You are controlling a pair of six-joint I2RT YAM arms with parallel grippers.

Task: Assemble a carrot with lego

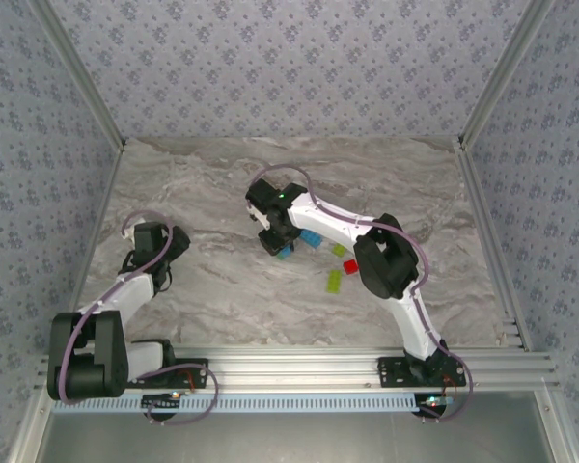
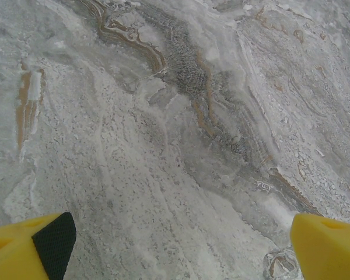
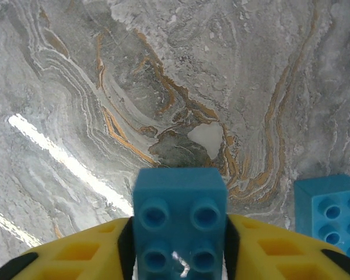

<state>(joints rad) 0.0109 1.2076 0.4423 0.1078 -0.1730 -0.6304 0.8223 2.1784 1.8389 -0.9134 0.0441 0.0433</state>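
We judge this a robotics laboratory test cell. Beneath the right pincer (image 1: 282,248) lies a grey marble-patterned tabletop (image 1: 203,289). Beyond the pincer and to either side of it stand panels of blue-grey floral-printed wall covering (image 1: 289,68), framed by bare slotted aluminium posts (image 1: 490,92). Behind the pincer, a ribbed aluminium mounting rail (image 1: 299,362) carries two white-and-black robot arms (image 1: 410,309). The pincer straddles a blue studded plastic toy brick (image 3: 179,216).

The grey-veined marble tabletop (image 1: 193,280) carries four loose bricks right of centre: a blue brick (image 1: 310,238), a lime brick (image 1: 339,250), a red brick (image 1: 350,266) and a longer lime-green brick (image 1: 334,281). A second blue brick (image 3: 179,216) sits between the pads of the right pincer (image 3: 178,248); whether it rests on the surface is unclear.
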